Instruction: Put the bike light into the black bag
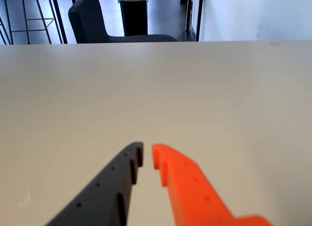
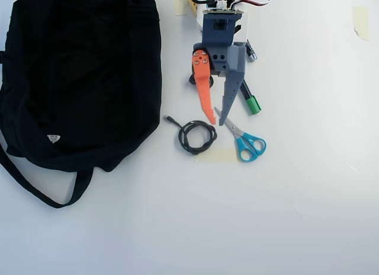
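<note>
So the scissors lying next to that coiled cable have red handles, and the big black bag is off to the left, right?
Not quite: the overhead view shows the scissors have blue handles, not red. The rest holds: they lie next to the coiled cable, and the black bag is off to the left.

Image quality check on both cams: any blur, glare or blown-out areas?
Wrist view: gripper fingers up close look soft, the table is evenly lit and featureless, the background beyond its edge is dim. Overhead view: sharp, bright, nearly shadowless; the black bag reads as flat black with fabric detail lost.
</note>
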Controlling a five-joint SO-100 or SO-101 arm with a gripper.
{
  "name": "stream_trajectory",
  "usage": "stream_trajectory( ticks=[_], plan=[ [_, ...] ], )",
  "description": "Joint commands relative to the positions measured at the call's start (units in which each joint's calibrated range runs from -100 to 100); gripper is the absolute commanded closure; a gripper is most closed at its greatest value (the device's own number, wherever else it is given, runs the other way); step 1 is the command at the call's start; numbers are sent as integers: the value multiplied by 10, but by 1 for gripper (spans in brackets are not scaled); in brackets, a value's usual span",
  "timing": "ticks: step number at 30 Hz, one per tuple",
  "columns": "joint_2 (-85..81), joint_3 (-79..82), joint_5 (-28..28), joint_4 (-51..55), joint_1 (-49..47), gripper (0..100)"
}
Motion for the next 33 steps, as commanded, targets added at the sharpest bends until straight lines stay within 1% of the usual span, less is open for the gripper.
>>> stream_trajectory(
  ticks=[1,3,5,8,12,15,20,24,33],
  plan=[
    [-14,-9,2,-5,14,98],
    [-15,-7,2,-1,16,98],
    [-15,-19,2,45,17,98],
    [-15,-54,15,172,18,98],
    [-14,-136,70,362,-5,98],
    [-14,-176,74,476,-8,98],
    [-9,-183,74,610,-6,98],
    [-4,-182,74,691,-6,98],
    [-2,-152,74,810,-6,98]
  ],
)
